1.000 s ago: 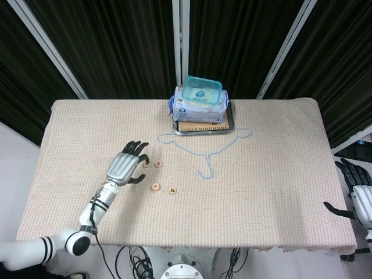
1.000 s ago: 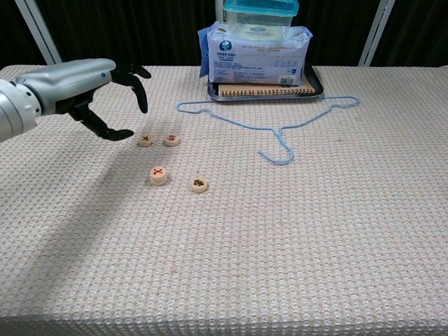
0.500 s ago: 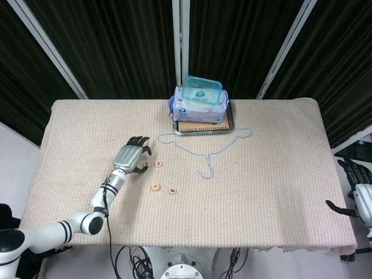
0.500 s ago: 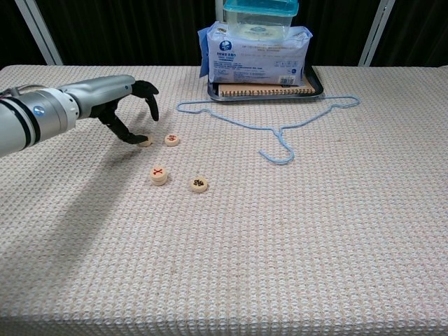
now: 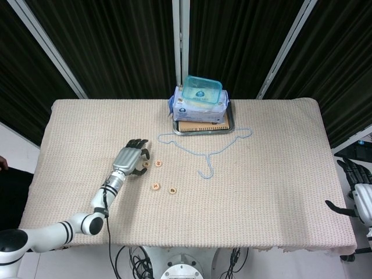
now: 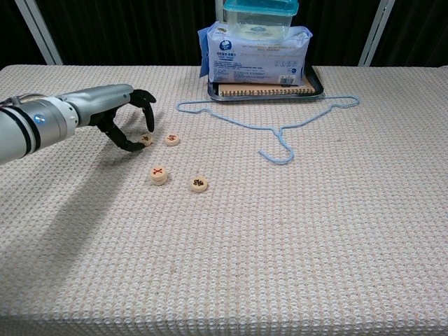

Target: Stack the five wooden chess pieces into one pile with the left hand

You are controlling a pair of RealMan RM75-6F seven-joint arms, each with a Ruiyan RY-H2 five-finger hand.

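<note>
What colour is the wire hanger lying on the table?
Light blue hanger, clearest in the chest view.

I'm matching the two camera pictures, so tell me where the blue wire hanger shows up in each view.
Head view: the blue wire hanger lies mid-table, just in front of the tray, its hook pointing toward the near edge.
Chest view: the hanger lies in the upper middle, right of centre, below the tray.
Shared landmark: the teal-lidded container stacked on the tray, directly behind the hanger in both.

Five wooden chess pieces (image 6: 159,174) show, one hanger (image 6: 269,122), one tray (image 6: 316,86), one lidded box (image 6: 260,15).
</note>
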